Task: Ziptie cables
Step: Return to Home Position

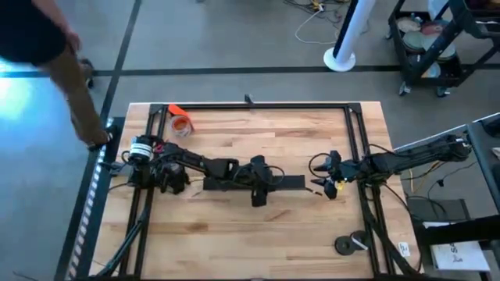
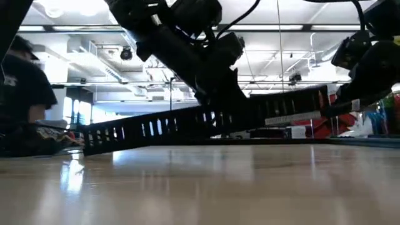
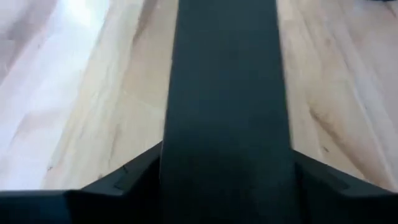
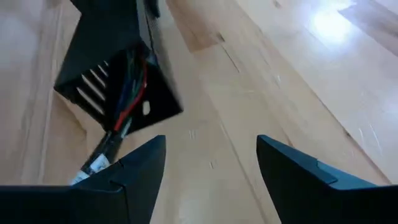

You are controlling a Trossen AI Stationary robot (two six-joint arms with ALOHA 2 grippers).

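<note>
Left tool [image 3: 227,171] clamps the cable duct [image 3: 227,74] mid-table; right tool [image 4: 211,152] hangs open beside its right end.
The cables [image 4: 129,93] lie inside, likely why it's steadied.

A wooden table [image 1: 258,234] of pale planks stands on a grey floor [image 1: 234,39] crossed by dark lines [image 1: 234,72]. Past its far edge a white pole rises from a round base [image 1: 341,56], and a black cart [image 1: 430,47] stands further right, its shelves loaded. A person [image 1: 35,35] is at the far left corner. Overhead is a white ceiling [image 2: 294,50] with long strip lights [image 2: 69,28] — bright and even.
</note>
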